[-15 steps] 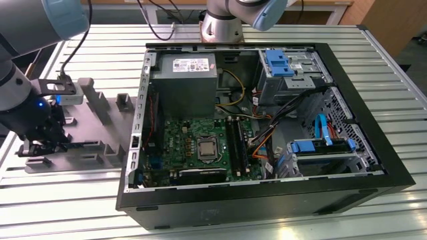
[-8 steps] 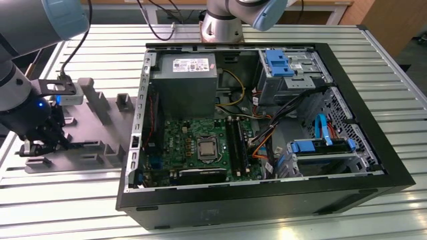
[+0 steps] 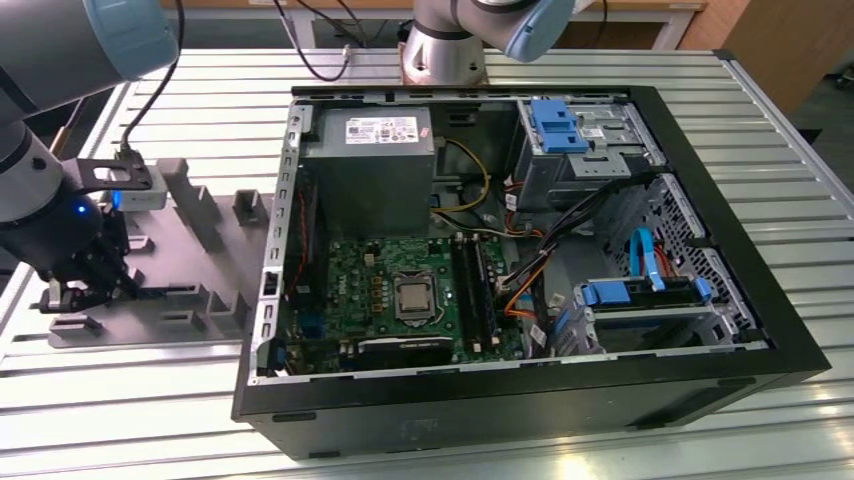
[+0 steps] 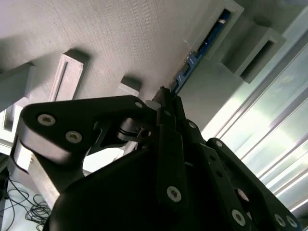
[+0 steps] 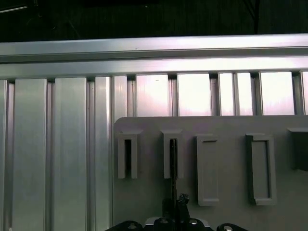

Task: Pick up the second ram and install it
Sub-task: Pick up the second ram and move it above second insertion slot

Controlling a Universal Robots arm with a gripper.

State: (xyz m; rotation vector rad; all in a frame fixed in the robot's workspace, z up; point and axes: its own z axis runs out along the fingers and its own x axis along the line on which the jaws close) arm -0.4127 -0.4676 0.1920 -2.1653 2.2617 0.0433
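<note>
Pincer [image 3: 78, 293] clamped on second ram [image 4: 191, 63] w/ stick in gray fixture [image 3: 200, 215].

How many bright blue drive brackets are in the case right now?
2. The far blue bracket sits beside the power supply; the near blue bracket is toward the exterior view's right. More may be hidden.

The second ram [image 4: 199, 50], a thin, long, dark blue-green circuit-board stick, stands on edge in a slot of the grey holder [image 3: 200, 250] at the exterior view's left, clasped near its middle by the black pincer [image 4: 166, 96].
</note>
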